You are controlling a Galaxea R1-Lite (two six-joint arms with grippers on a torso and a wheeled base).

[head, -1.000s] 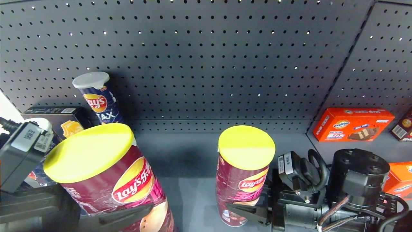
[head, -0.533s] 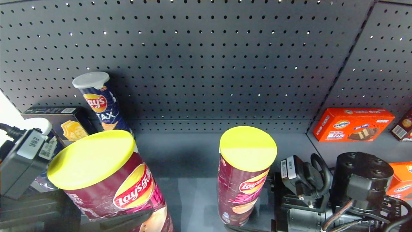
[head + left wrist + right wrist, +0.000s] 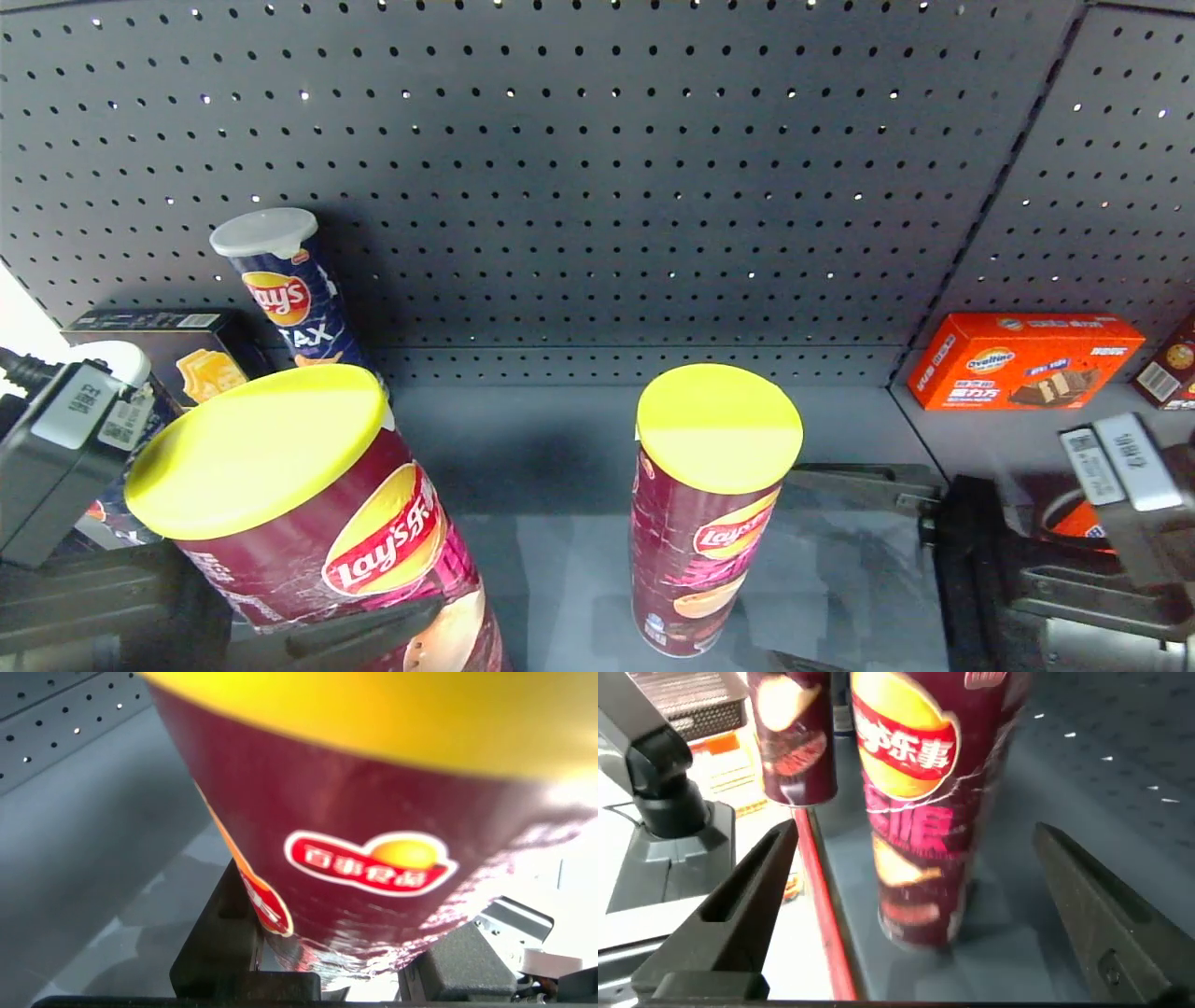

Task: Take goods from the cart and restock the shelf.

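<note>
A: Where does the standing can (image 3: 714, 504) sit?
B: Upright on the shelf (image 3: 560, 439), about the middle of the grey deck, yellow lid up, well forward of the pegboard (image 3: 597, 187).
A: And the right gripper (image 3: 917, 840)?
B: Released. Its two dark fingers (image 3: 738, 915) are spread wide, one to each side of the can's lower body, and neither touches it. In the right wrist view the can stands at the mouth of the gap, with grey shelf showing on both sides.
A: The other one?
B: The held can (image 3: 308, 523) has the same maroon wrap and yellow lid. It is to the robot's left of the standing one, nearer the camera, and leans slightly. The left gripper (image 3: 346, 961) is clamped on its lower part; the left wrist view shows a finger pressed against each side of the tube. Whether its base rests on the shelf cannot be told.
A: Do the two cans touch?
B: No — they are well apart, with bare shelf between them.
A: What else is there?
B: A blue can (image 3: 285, 289) with a white lid at the back left against the pegboard, a dark box (image 3: 187, 350) just beside it, and an orange box (image 3: 1022, 359) standing on edge in the next bay to the right.
</note>
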